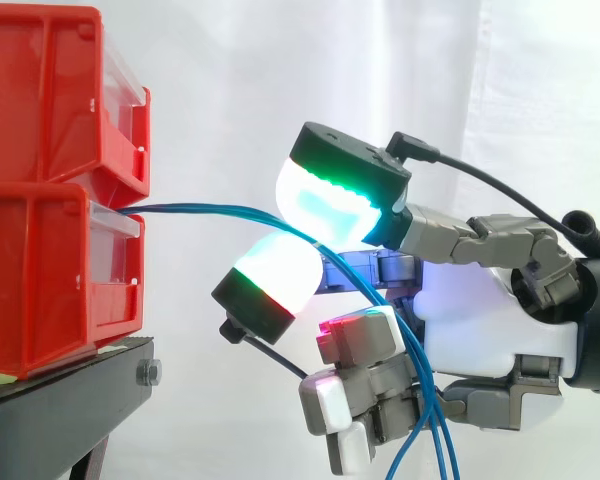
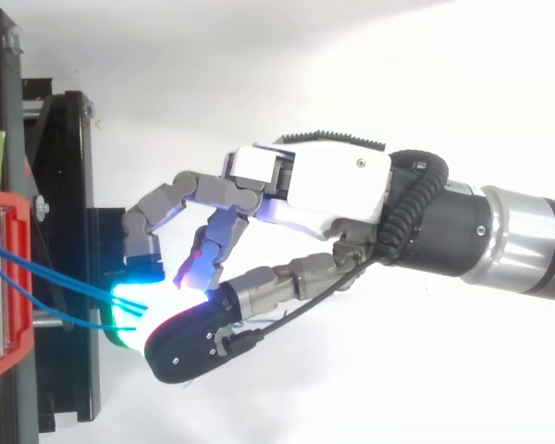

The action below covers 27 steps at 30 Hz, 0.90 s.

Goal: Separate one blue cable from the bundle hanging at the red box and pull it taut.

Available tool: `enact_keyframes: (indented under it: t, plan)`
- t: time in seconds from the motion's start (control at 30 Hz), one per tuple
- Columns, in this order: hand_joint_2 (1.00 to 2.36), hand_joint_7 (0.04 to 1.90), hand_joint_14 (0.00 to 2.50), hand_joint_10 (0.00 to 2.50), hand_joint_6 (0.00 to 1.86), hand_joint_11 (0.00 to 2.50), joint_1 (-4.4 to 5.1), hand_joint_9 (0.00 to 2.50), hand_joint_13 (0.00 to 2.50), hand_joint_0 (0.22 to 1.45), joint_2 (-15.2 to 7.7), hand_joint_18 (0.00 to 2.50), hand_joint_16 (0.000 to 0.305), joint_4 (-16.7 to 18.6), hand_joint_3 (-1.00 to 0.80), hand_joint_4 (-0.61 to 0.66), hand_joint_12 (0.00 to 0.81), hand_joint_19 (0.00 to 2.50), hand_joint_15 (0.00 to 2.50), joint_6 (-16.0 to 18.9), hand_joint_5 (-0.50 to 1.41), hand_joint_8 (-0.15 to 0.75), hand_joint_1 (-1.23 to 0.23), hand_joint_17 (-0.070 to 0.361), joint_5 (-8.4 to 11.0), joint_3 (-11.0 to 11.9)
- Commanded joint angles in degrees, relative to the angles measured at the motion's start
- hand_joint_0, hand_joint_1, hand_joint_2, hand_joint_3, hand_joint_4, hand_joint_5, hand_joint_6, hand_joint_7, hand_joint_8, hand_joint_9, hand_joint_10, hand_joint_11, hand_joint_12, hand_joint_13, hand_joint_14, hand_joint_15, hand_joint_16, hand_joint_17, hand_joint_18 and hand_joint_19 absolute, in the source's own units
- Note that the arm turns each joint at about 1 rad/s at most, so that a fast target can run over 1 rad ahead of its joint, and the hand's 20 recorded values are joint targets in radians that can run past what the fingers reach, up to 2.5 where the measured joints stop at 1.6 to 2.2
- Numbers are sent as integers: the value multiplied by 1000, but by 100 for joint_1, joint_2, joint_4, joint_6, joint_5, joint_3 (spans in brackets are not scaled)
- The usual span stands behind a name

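Observation:
Two red bins [image 1: 40, 180] are stacked on the black stand at the left. Thin blue cables [image 1: 210, 211] leave the gap between the bins and run right to my hand [image 1: 480, 320]. There they pass between two glowing pads [image 1: 325, 205] that meet round them, then hang down past the curled lower fingers [image 1: 355, 400]. From above, three blue strands [image 2: 46, 273] lead from the red bin [image 2: 2, 277] into the cyan glow at the fingertips [image 2: 134, 301] of the hand [image 2: 324, 185]. I cannot tell how many strands are pinched.
The black stand [image 1: 70, 400] carries the bins, and its frame [image 2: 69, 185] lies just left of the fingertips. A white curtain hangs behind. The arm comes in from the right.

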Motion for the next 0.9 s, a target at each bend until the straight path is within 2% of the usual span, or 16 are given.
enact_keyframes:
  t: [0.0, 0.13, 0.2, 0.23, 0.33, 0.47, 0.67, 0.87]
  plan:
    - [1014, 1104, 21, 19, 904, 1031, -1, 1238, 1101, 659, 0, 966, 43, 4, -221, 22, 366, 669, 648, 0, -150, 359, -853, 97, 0, 6]
    - [1014, 1140, 24, 19, 922, 1053, -1, 1196, 1063, 717, 0, 921, 41, -5, -272, -47, 349, 634, 643, 0, -165, 343, -920, 92, 0, -3]
    - [1011, 1091, 24, 20, 930, 1060, -1, 1191, 1049, 760, 0, 905, 40, -5, -341, -73, 342, 624, 635, 0, -169, 339, -948, 91, 0, 6]
    - [1000, 1136, 23, 19, 929, 1046, -1, 1188, 1045, 824, 0, 886, 40, -5, -500, -93, 341, 627, 632, 0, -171, 334, -939, 90, 0, -3]
    - [1000, 1194, 24, 19, 928, 1036, -1, 1184, 1037, 842, 0, 872, 39, -5, -500, -163, 330, 581, 616, 0, -171, 324, -902, 89, 0, -3]
    - [1000, 1103, 22, 20, 934, 1016, -1, 1180, 1032, 819, 0, 870, 39, -5, -500, -115, 327, 557, 618, 0, -169, 316, -916, 89, -9, -3]
    - [1000, 1183, 24, 19, 930, 1034, -1, 1219, 1045, 745, 0, 871, 39, -5, -500, -29, 329, 568, 624, 0, -154, 328, -955, 88, -9, 6]
    - [1000, 1105, 24, 22, 924, 1043, -1, 1253, 1060, 656, 0, 879, 39, -5, -500, 5, 333, 603, 631, -35, -141, 336, -976, 88, -9, -3]
